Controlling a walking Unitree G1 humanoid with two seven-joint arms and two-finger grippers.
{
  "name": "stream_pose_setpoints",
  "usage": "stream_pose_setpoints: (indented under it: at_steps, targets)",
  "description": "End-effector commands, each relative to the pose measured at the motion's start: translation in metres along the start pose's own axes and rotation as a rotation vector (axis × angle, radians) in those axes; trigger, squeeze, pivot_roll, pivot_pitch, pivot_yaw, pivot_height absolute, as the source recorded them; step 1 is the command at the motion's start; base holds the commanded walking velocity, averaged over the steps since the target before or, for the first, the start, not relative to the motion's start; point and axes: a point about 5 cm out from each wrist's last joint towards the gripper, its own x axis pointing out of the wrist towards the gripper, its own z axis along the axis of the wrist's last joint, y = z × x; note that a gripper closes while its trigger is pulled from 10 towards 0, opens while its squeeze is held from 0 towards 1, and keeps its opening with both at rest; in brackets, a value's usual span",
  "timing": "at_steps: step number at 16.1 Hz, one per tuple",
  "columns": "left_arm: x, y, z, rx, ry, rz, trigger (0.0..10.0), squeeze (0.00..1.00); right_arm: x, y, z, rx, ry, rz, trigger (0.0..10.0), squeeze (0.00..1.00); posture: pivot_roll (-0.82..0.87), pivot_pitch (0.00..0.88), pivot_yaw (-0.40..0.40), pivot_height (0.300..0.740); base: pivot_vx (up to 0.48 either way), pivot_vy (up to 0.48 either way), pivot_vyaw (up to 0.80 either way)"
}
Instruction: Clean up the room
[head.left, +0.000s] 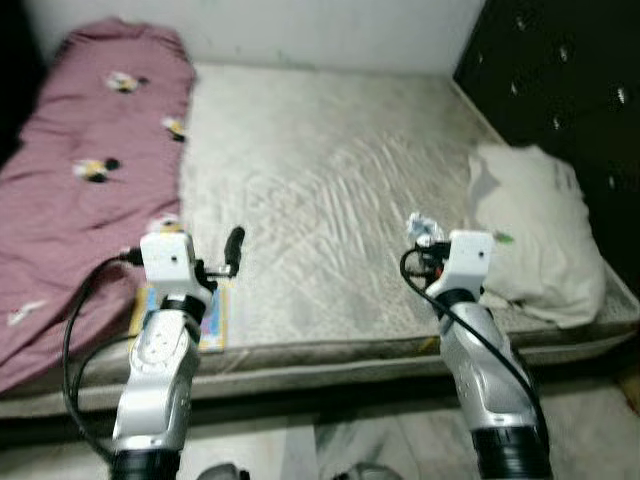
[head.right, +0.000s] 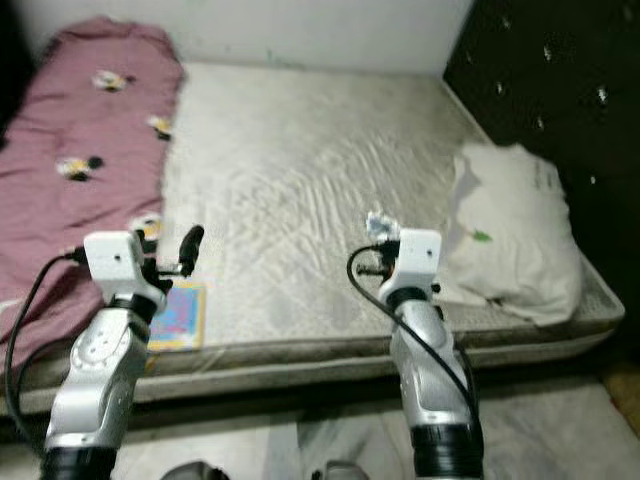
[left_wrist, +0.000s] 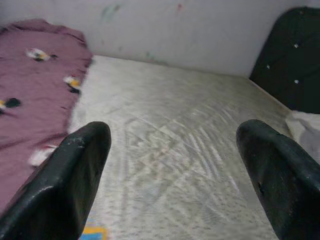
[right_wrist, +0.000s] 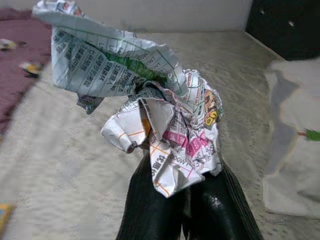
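Since the right gripper (right_wrist: 187, 200) has its jaws closed on the crumpled paper (right_wrist: 165, 135), that wad sits above the bed's (head.left: 330, 200) near edge. Left gripper (left_wrist: 175, 165), jaws wide apart and empty, is nearer the colourful book (head.right: 178, 312); pillow (head.left: 530, 230) beyond right.

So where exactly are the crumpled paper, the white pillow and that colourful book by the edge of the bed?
crumpled paper (right_wrist: 165, 125), right wrist view, on the middle of the wad held in the right gripper.
white pillow (head.left: 535, 235), left eye view, on its broad top face.
colourful book (head.right: 178, 315), right eye view, on its cover.
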Motion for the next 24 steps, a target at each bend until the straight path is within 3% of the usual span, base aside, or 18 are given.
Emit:
stream_pose_setpoints:
  at_steps: [1,10,12,24]
  targets:
    - [0.0003,-0.0022,0.0038,0.011,-0.014,-0.021,10.0,0.00,0.0018,-0.0014,0.0040,0.004,-0.009,-0.006,10.0,0.00,-0.01,0.035,-0.084,0.740,0.337,0.000,0.00]
    - [0.0012,0.0001,-0.0005,0.010,0.012,0.026,10.0,0.00,0.0019,-0.0025,0.0030,0.006,-0.004,-0.013,10.0,0.00,-0.01,0.023,-0.083,0.740,0.112,0.000,0.00]
    - [0.0011,-0.0011,0.0004,0.008,0.006,0.006,10.0,0.00,0.0024,-0.0033,0.0012,0.009,0.011,-0.021,10.0,0.00,-0.01,0.023,-0.083,0.740,0.000,0.456,-0.70]
    - [0.0029,0.0000,0.0026,0.012,0.000,0.004,10.0,0.00,0.0043,-0.0003,0.0020,-0.002,0.008,-0.008,10.0,0.00,-0.01,0.035,-0.084,0.740,0.000,0.469,0.00]
